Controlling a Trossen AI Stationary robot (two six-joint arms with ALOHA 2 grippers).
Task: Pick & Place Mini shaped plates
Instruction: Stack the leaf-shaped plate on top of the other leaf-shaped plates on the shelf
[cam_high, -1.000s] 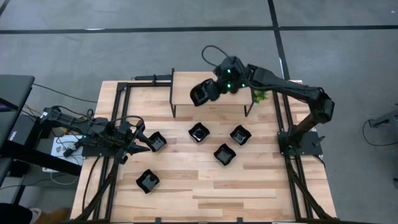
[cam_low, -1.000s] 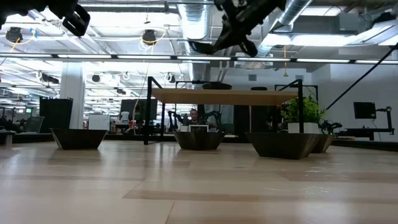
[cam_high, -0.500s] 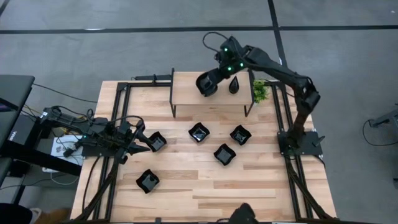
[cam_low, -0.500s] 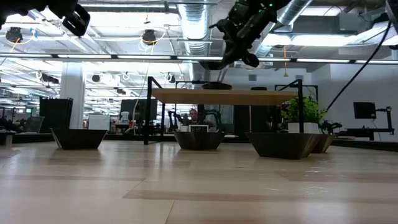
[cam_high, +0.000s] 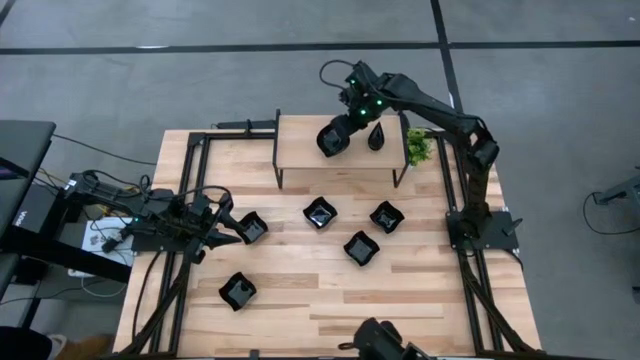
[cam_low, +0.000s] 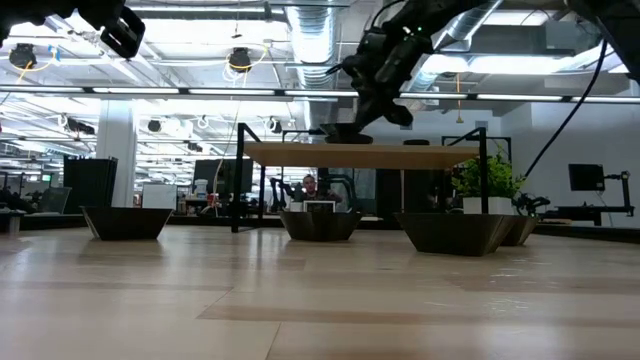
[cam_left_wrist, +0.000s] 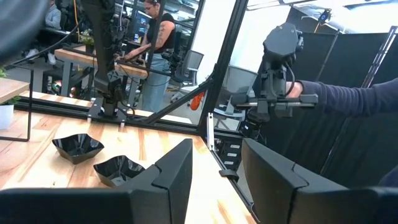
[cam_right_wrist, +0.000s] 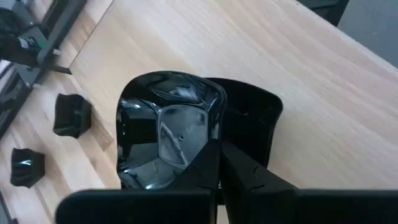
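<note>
Above shelf: right end effector gripping plate.

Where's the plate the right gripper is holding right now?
In the high view, the held plate hangs in the right gripper over the raised wooden shelf at the table's far edge, left of the teardrop plate there.

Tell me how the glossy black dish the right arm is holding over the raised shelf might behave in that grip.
The dish looks stiff, holding its shape while the right tool pinches its rim. Its glossy surface suggests it could slip. Its thin walls probably make it light.
</note>
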